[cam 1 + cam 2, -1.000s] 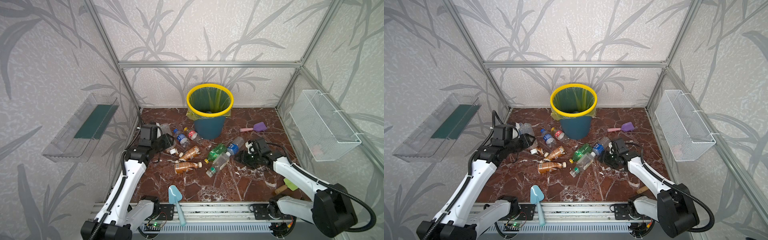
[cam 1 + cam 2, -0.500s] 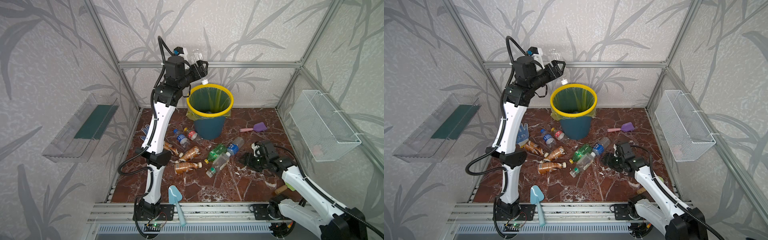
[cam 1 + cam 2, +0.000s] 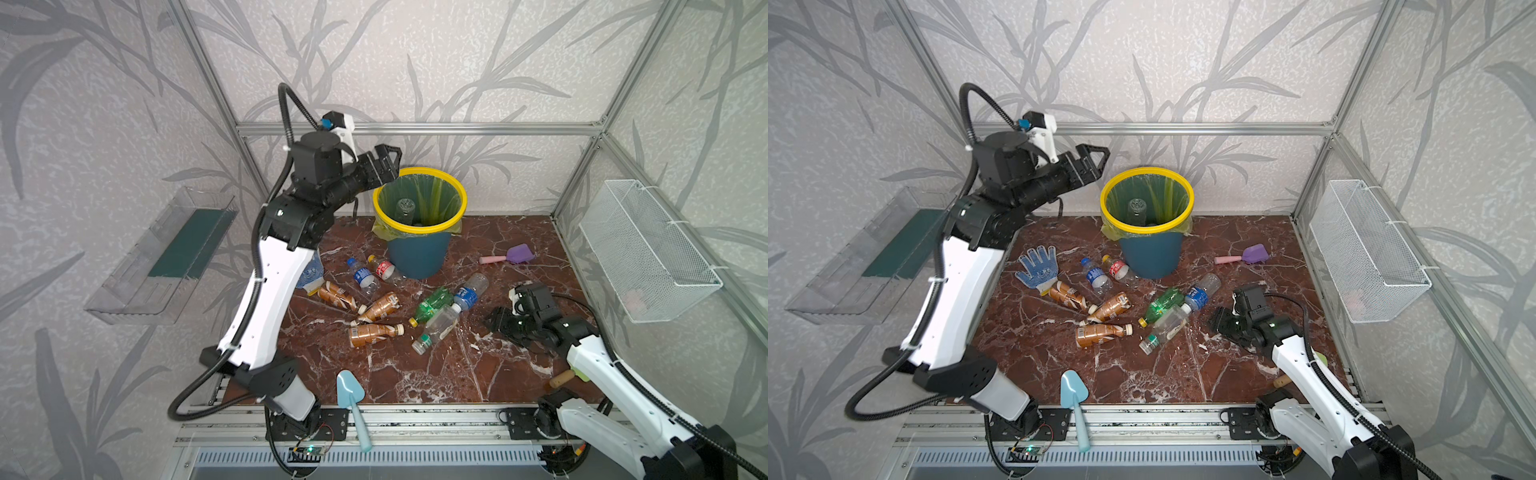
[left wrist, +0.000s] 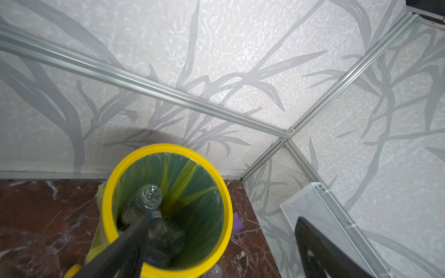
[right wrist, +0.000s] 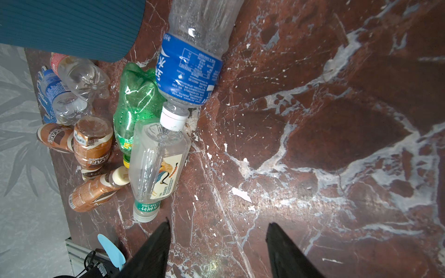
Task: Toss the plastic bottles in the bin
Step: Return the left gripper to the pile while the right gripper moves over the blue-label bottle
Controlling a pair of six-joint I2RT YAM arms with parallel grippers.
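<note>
The bin, dark teal with a yellow rim and green liner, stands at the back. A clear bottle stands on end inside it on other bottles. My left gripper hangs open and empty just above the rim's left side. Plastic bottles lie on the floor: brown ones, a green one, a blue-labelled one, a red-labelled one. My right gripper is open, low, right of them.
A blue-dotted glove lies at the left. A purple scoop lies right of the bin and a light blue scoop at the front edge. A wire mesh basket hangs on the right wall, a clear tray on the left.
My left arm rose from the floor with a clear bottle to above the bin and opened; the bottle now stands inside the bin. The right gripper drew back slightly to the right.
</note>
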